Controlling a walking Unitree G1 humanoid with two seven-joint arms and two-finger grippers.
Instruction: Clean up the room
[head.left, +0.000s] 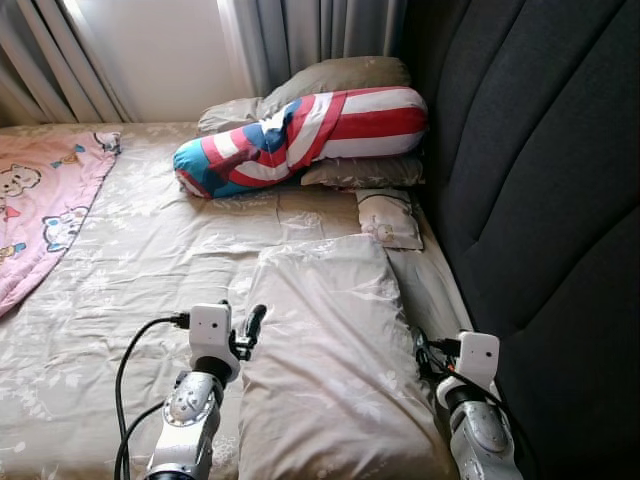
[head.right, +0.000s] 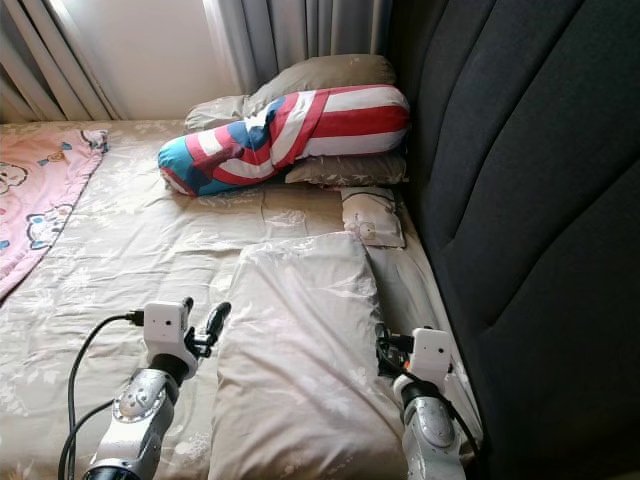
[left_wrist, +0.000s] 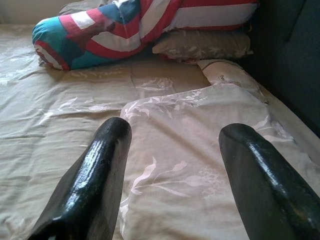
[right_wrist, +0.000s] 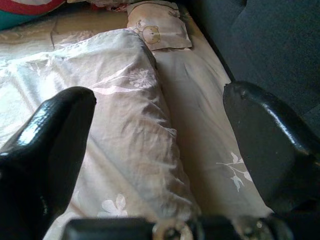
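Note:
A large beige floral pillow (head.left: 325, 350) lies flat on the bed, right in front of me and close to the headboard side. My left gripper (head.left: 243, 325) hovers at the pillow's left edge. It is open, and in the left wrist view its fingers (left_wrist: 100, 170) straddle that edge without holding it. My right gripper (head.left: 425, 350) is at the pillow's right edge, between the pillow and the bed's side. It is open too, with the pillow's edge (right_wrist: 150, 135) lying between its fingers (right_wrist: 55, 135).
A stars-and-stripes bolster (head.left: 300, 135) rests on grey pillows (head.left: 340, 78) at the far end. A small bear-print cushion (head.left: 390, 218) lies just beyond the big pillow. A pink blanket (head.left: 40, 210) covers the left. The dark padded headboard (head.left: 540, 200) rises on the right, with curtains (head.left: 300, 35) behind.

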